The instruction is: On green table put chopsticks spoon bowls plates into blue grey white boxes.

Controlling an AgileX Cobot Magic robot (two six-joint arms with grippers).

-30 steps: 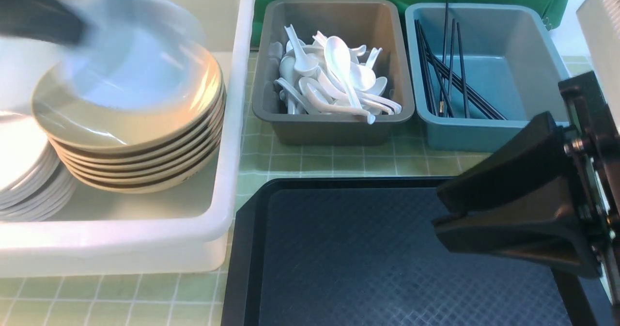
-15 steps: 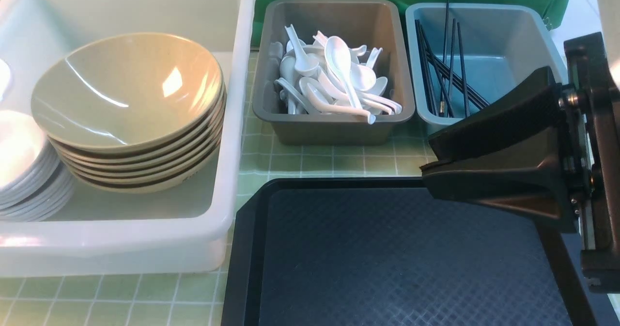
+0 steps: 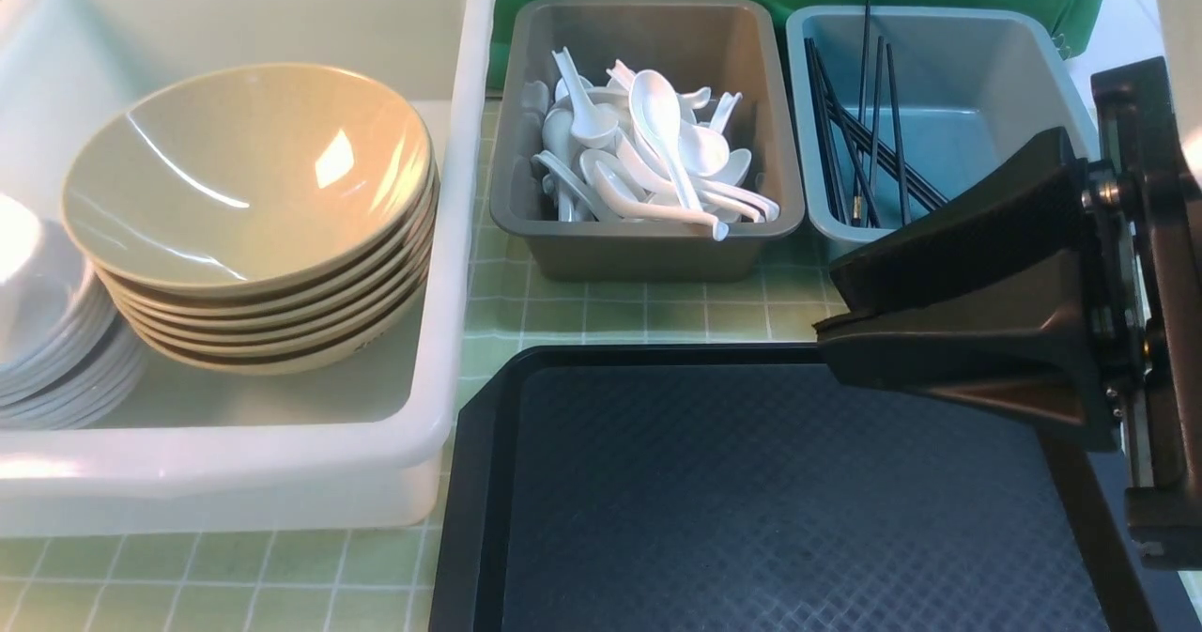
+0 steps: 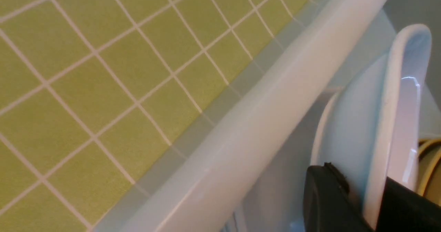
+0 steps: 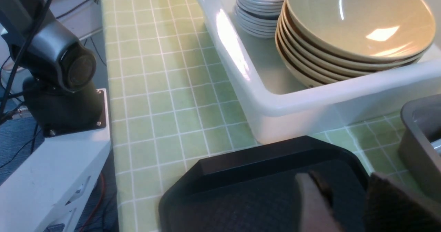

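Glossy white ceramic round plate (image 4: 386,121), stiff, slick and chippable, is being set down on the white stack in the translucent white plastic tub (image 4: 262,111); the left gripper (image 4: 358,204) is pinching its thin rim, sensibly. The right gripper (image 3: 948,331) is hovering part-spread, empty.

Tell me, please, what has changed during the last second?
The left arm, which swung a white plate over the tan bowls, left the front view; the left gripper grips the plate by the white tub's rim. The right gripper, empty, rose from above the black tray toward the blue-grey box. Bowls, spoons and chopsticks stayed put.
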